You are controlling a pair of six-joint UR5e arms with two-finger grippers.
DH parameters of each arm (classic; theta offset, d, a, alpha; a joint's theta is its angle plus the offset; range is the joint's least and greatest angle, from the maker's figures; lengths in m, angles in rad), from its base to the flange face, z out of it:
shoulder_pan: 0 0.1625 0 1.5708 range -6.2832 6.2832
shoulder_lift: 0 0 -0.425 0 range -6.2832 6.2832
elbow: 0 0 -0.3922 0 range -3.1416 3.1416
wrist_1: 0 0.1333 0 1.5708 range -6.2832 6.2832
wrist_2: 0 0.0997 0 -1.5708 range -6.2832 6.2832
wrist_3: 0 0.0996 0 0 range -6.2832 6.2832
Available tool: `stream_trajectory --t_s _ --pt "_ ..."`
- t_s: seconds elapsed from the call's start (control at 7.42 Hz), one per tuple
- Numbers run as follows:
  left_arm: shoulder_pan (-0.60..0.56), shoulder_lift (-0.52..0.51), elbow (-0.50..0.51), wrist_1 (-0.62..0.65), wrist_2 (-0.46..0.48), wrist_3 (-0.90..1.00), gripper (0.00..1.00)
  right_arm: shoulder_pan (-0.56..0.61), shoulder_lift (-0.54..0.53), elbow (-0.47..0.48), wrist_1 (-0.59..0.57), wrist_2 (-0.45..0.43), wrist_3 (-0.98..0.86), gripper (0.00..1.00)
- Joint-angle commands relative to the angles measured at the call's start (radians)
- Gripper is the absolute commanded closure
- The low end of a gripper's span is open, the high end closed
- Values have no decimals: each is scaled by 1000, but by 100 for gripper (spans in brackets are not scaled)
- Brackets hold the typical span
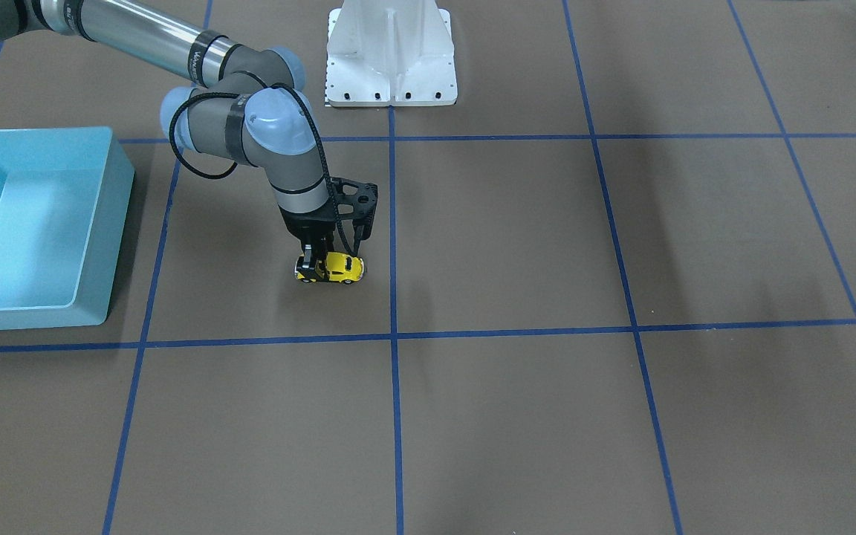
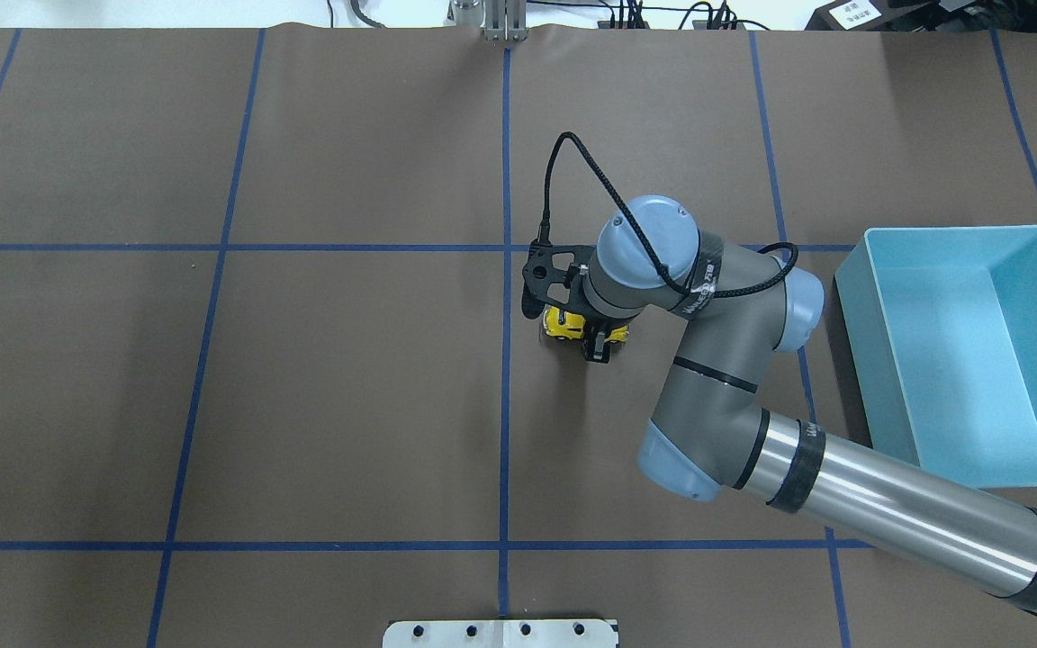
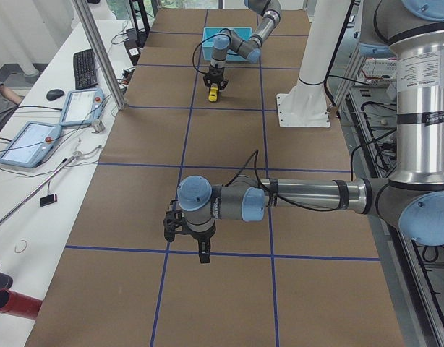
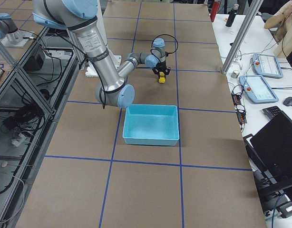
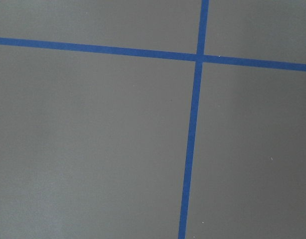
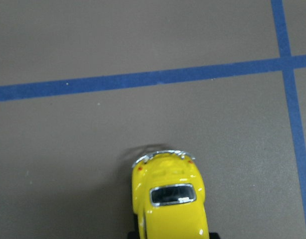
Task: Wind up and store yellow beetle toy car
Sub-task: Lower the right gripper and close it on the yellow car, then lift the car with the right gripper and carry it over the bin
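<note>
Right claw (image 1: 319, 263) is down on the car (image 1: 343, 268) and clenched on it. One finger (image 1: 311, 269) sits against the near flank, the other is behind the body, and the right wrist view shows dark tips hugging both sides. Car is directly under the claw, wheels on or just off the worktop (image 1: 517, 416), can't tell which. Grip is on one end; the tail, with red lights and back window, pokes out past the claw. Bin (image 1: 122, 215) is well off to the claw's side, further out on the robot's right, apart from the car, and the car is not in it. Left claw (image 3: 201, 256) hangs over bare worktop, well away from the right claw and the car. It shows only in the exterior left view, so can't tell if it is released or clenched; its wrist view has only tape lines (image 5: 193, 149). Progress guess: grasp made, early to mid. Whether the spring is wound can't be read here. Likely left to do: drag the car backward on the worktop to wind it if needed, lift, carry across to the bin, let go inside.
</note>
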Motion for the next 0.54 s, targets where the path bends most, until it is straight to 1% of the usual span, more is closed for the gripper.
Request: stream_trajectory --t_s 0.0,0.13,0.27,0.4 --pt "0 1 0 0 1 0 0 80 -80 231 -219 101 -19 100" --pt "0 4 0 0 0 1 0 129 -165 360 -283 115 -36 100" --pt "0 4 0 0 0 0 0 180 -257 456 -296 158 -97 100" --pt "-2 3 0 0 0 1 0 229 -399 561 -296 192 -159 100"
